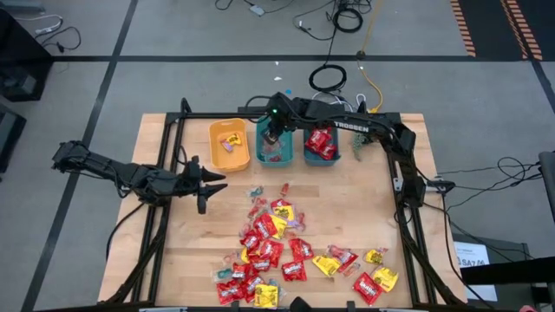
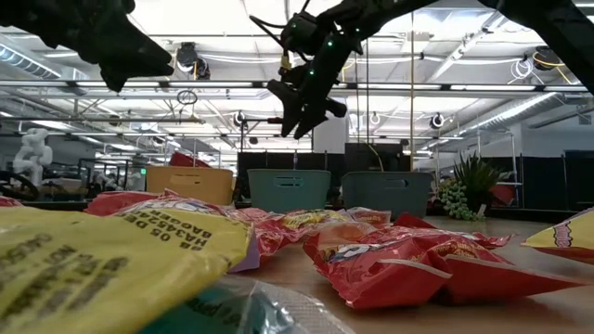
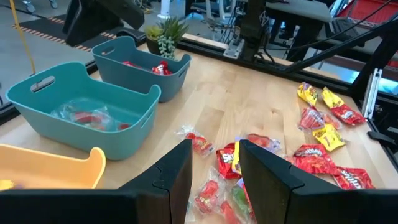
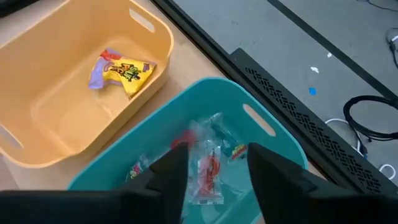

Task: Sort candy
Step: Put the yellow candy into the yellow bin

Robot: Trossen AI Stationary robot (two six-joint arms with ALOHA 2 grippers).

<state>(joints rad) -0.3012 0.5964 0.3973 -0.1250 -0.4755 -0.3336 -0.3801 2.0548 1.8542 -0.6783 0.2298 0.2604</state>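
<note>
The right tool (image 1: 276, 132) is held above the middle teal bin (image 1: 276, 157), one of three bins set in a row near the far edge of the table (image 1: 165, 251). Its fingers (image 4: 171, 177) are seen parted in the right wrist view, with nothing gripped between them. Directly below the gap, a clear-wrapped piece with red print (image 4: 208, 177) is seen among other clear-wrapped pieces in that bin; whether it has come to rest cannot be told.

The left tool (image 1: 208, 186) is held over the table towards the left edge, short of the bins and well apart from the right tool. Its fingers (image 3: 177, 177) are parted and nothing is held between them.

A yellow packet (image 4: 129, 71) is seen in the yellow bin (image 1: 227, 160), which stands just left of the middle bin. Red packets (image 1: 319, 143) are seen in the right teal bin (image 1: 334, 159). A small green plant (image 1: 357, 149) stands just beside that bin.

Most of the candy (image 1: 277, 251) is spread over the near half of the table, as a loose heap of red and yellow packets reaching towards the near edge, with a few small clear-wrapped pieces (image 1: 257, 192) lying between the heap and the bins.
</note>
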